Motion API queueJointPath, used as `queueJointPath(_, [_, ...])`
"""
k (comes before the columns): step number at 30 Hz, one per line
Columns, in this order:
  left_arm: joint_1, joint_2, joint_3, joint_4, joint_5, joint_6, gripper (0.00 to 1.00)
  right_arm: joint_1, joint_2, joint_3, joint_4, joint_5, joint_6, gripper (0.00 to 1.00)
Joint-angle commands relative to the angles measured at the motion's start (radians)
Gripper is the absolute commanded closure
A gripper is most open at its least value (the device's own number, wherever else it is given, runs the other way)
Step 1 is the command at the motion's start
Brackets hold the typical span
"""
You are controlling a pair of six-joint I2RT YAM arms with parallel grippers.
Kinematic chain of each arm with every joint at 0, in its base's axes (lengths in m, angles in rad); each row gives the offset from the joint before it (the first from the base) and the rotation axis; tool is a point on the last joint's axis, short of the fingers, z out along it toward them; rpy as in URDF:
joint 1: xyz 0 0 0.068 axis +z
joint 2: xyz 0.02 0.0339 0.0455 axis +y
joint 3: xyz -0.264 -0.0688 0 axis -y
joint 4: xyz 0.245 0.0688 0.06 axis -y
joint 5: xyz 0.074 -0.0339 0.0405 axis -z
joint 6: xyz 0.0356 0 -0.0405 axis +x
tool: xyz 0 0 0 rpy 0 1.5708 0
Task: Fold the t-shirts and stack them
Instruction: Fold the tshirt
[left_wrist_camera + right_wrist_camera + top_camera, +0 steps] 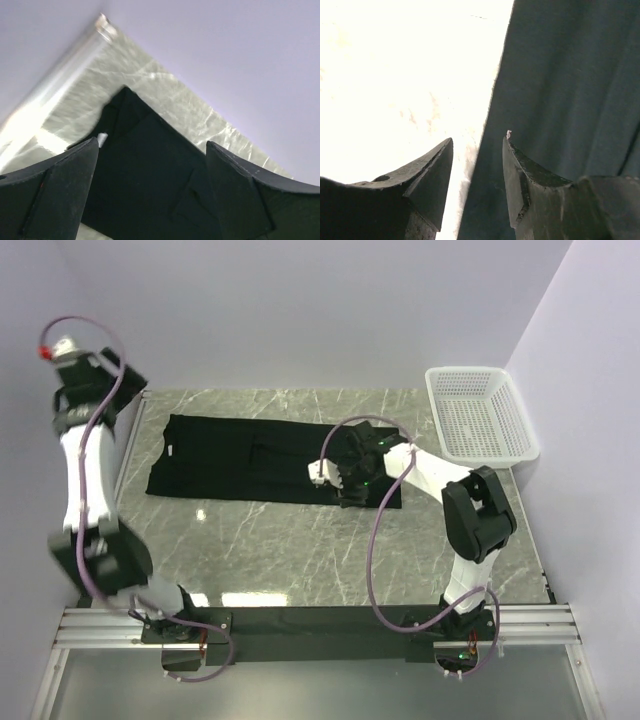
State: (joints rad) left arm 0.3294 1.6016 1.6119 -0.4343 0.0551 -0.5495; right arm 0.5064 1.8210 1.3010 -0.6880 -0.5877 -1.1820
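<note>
A black t-shirt (pixel 240 458) lies spread out in a long strip across the back of the marble table (pixel 300 550). It also shows in the left wrist view (pixel 150 185), with a small white neck label (pixel 102 138), and in the right wrist view (pixel 570 90). My right gripper (pixel 345 485) (pixel 478 139) is open and low over the shirt's near right edge, one finger over bare table and the other over cloth. My left gripper (pixel 122 380) (pixel 151 145) is open and empty, raised high at the far left, looking down on the shirt's left end. I see no second shirt.
A white mesh basket (pixel 480 415) stands at the back right corner. Walls close in the table at the back, left and right. A metal rail (pixel 130 440) runs along the table's left edge.
</note>
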Motion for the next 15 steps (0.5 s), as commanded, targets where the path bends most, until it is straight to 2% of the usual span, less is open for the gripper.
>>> queueJointPath(1, [0.082,-0.219,-0.195,0.008,0.018,0.013,0.06,0.032,-0.006,-0.014,0.117,0.121,0.053,0.48])
queueJointPath(7, [0.143,-0.455,-0.447,-0.058,0.043,-0.009,0.06,0.089,0.026,-0.057,0.197,0.213,0.123,0.49])
queueJointPath(10, [0.157,-0.517,-0.529,-0.073,0.069,-0.02,0.07,0.107,0.035,-0.062,0.199,0.233,0.128,0.5])
queueJointPath(15, [0.163,-0.552,-0.578,-0.095,0.097,-0.026,0.07,0.13,0.053,-0.069,0.196,0.282,0.142,0.5])
